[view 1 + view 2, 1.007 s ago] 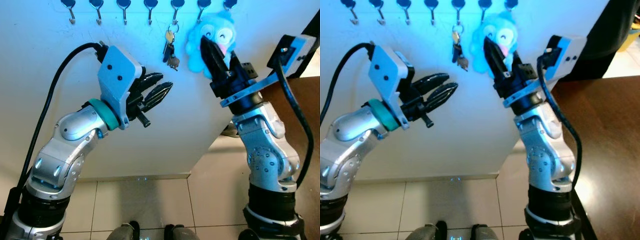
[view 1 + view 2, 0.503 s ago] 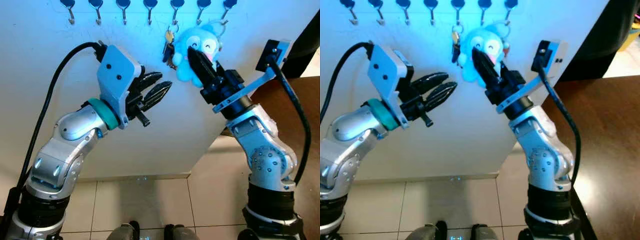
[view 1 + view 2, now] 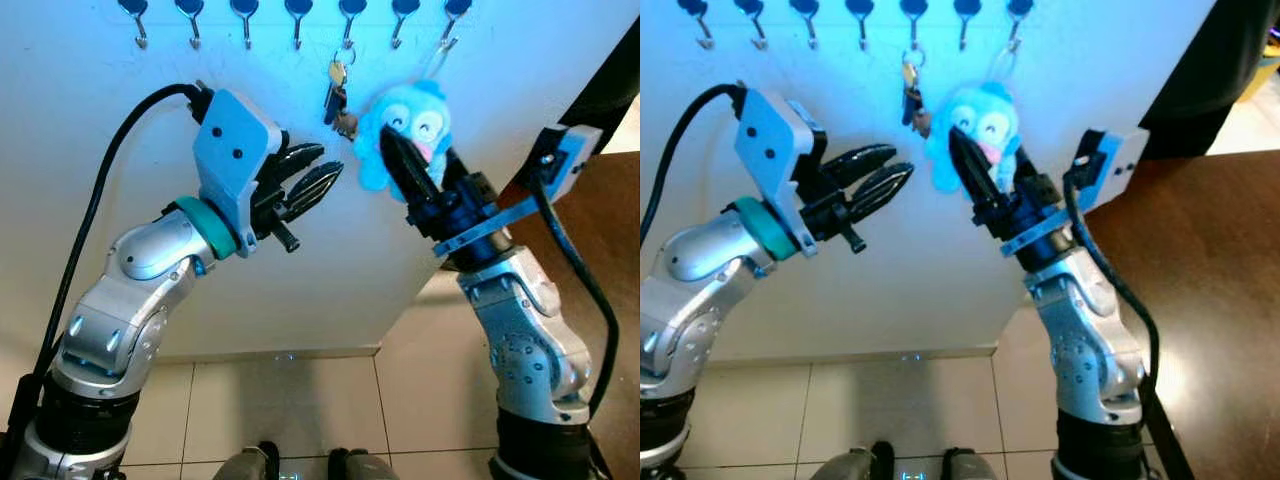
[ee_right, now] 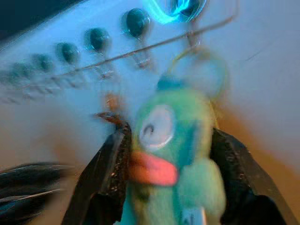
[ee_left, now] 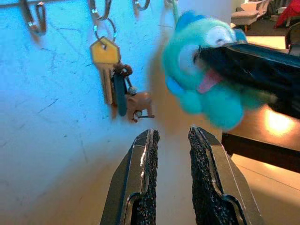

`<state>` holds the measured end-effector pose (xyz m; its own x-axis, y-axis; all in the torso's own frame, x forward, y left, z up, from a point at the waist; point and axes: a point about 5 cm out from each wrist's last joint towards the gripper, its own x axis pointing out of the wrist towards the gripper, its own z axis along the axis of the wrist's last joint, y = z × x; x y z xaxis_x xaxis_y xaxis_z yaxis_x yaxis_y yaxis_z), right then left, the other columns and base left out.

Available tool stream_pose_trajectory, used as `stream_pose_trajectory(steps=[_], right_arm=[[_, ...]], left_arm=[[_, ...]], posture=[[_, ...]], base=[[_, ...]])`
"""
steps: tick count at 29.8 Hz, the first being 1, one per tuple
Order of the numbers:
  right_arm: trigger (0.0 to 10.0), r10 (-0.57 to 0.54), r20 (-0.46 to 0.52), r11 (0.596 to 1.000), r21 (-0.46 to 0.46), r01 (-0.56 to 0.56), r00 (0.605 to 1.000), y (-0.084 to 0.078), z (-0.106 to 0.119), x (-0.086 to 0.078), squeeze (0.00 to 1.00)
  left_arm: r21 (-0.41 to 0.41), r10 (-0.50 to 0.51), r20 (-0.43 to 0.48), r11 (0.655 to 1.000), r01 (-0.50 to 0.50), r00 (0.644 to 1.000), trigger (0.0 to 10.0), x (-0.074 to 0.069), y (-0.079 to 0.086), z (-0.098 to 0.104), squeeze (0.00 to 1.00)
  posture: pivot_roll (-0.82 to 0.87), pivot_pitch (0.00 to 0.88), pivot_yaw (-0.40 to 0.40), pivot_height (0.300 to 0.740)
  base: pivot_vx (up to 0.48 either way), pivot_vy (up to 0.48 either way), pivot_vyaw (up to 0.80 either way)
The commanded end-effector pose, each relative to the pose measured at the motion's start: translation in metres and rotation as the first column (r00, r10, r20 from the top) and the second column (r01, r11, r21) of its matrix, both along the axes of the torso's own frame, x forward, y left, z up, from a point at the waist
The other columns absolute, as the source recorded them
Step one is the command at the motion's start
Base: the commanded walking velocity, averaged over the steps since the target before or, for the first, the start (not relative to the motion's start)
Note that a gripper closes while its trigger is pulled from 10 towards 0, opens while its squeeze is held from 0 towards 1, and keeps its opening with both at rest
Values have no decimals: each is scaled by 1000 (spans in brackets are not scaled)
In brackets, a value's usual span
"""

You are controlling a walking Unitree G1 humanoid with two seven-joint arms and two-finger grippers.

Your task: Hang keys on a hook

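Observation:
A row of blue-capped hooks (image 3: 296, 20) runs along the top of the white wall. A bunch of keys (image 3: 338, 98) hangs from one of them, also seen as keys (image 5: 117, 89) in the left wrist view. A blue plush keychain (image 3: 422, 125) hangs just right of the keys, its ring reaching up to the far-right hook (image 3: 447, 38). My right gripper (image 3: 405, 150) is shut on the plush (image 4: 173, 140), one black finger (image 4: 110, 164) on each side. My left gripper (image 3: 325, 170) is held below and left of the keys, slightly open and holding nothing (image 5: 171, 133).
A dark brown table (image 3: 1220, 260) stands at the right beside the wall's edge. Pale floor tiles (image 3: 290, 410) lie below, with a person's feet at the bottom of the picture. Several hooks left of the keys are bare.
My right gripper has carried the plush lower, its ring now up at the far-right hook. My left arm has not moved.

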<state>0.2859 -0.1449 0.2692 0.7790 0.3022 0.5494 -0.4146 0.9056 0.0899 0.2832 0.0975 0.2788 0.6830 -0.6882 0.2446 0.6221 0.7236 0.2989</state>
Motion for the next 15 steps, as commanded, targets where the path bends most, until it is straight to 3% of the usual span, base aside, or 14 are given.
stream_pose_trajectory(steps=[1, 5, 8, 14, 15], right_arm=[[10000, -165, 37, 983, -78, 168, 986, -7, -7, -10, 0], [10000, -226, 17, 966, -127, 226, 974, -9, -22, -18, 0], [10000, -292, -46, 942, -186, 279, 955, -15, -48, -31, 0], [10000, -308, -84, 934, -215, 285, 948, -16, -62, -38, 0], [10000, -312, -87, 933, -219, 287, 946, -15, -64, -40, 0]], left_arm=[[17, -3, -21, 1000, 3, 1000, 10000, 0, -1, -8, 0], [20, -6, -27, 1000, 7, 1000, 10000, -1, 0, -10, 0], [26, -7, -36, 1000, 8, 999, 10000, -1, 0, -15, 0], [19, 12, -41, 1000, -11, 999, 10000, -2, 4, -19, 0], [3, 58, -39, 998, -57, 998, 10000, -2, 9, -21, 0]], posture=[[-49, 117, 66, 740], [-53, 118, 66, 740], [-70, 116, 63, 740], [-73, 117, 64, 740], [-75, 116, 65, 740]], base=[[0, 0, 0], [0, 0, 0], [0, 0, 0], [0, 0, 0], [0, 0, 0]])
